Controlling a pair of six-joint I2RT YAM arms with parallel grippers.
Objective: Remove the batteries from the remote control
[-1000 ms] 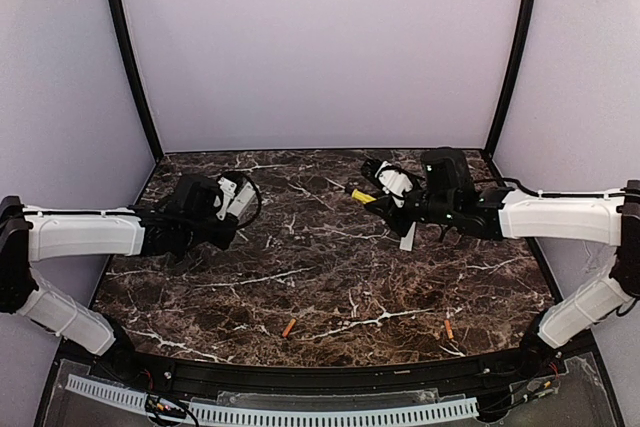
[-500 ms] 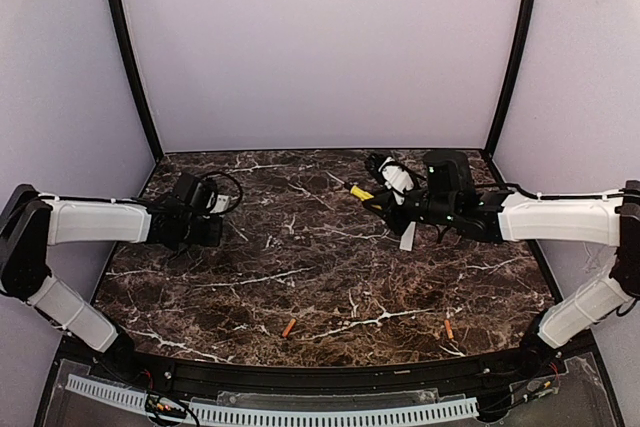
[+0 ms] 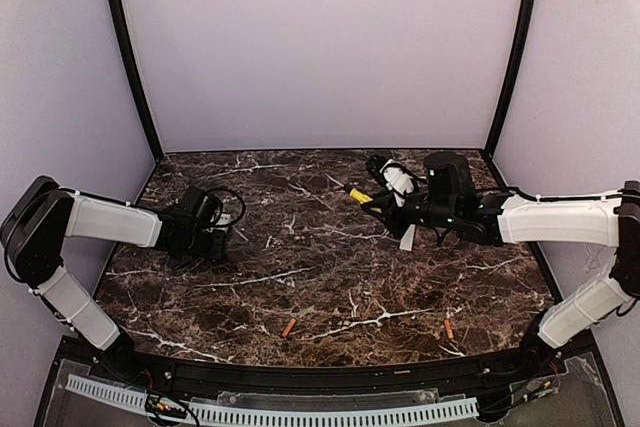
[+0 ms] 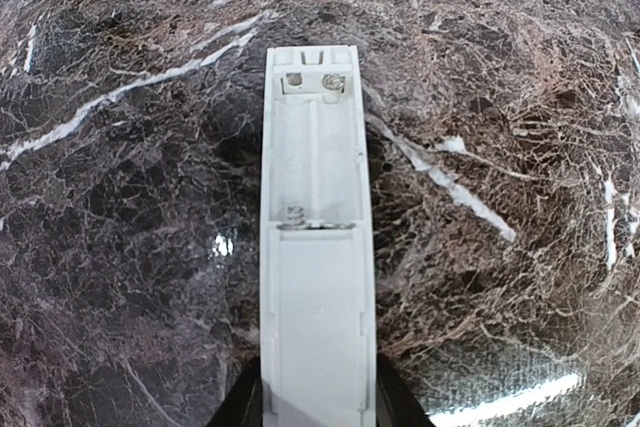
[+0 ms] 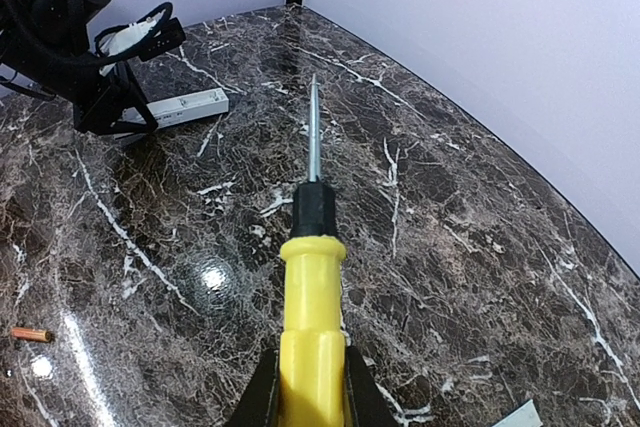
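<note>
Drawing back toward its own side and sinking lower than a second ago, the left claw (image 3: 212,240) is carrying the remote control (image 4: 318,247) with it, while the right claw (image 5: 312,397) is hardly shifting at all. Nearest the arm bases, the batteries (image 3: 289,328) are lying loose on the desk (image 3: 330,277), one left of centre and the other (image 3: 448,328) further right, both well apart from either claw. Being round and resting close to the near edge, they are probably the main risk: a sweeping arm or a knock to the desk could send them rolling off. Further in, the left claw is clamping the remote control by one end, so the body is sticking straight out ahead of the fingers and low over the marble. Its bay (image 4: 312,157) is facing up and showing only bare white plastic and metal contacts, so the unloading is looking finished. With the grip at one end only, the long free end could pivot or slip if it is set down at an angle. Farther back, the white cover strip (image 3: 407,237) is lying just beside the right claw, which is closed around the yellow handle of the screwdriver (image 5: 313,287), its shaft pointing toward the back left of the desk, well wide of the remote control; a careless swing there could jab it.
</note>
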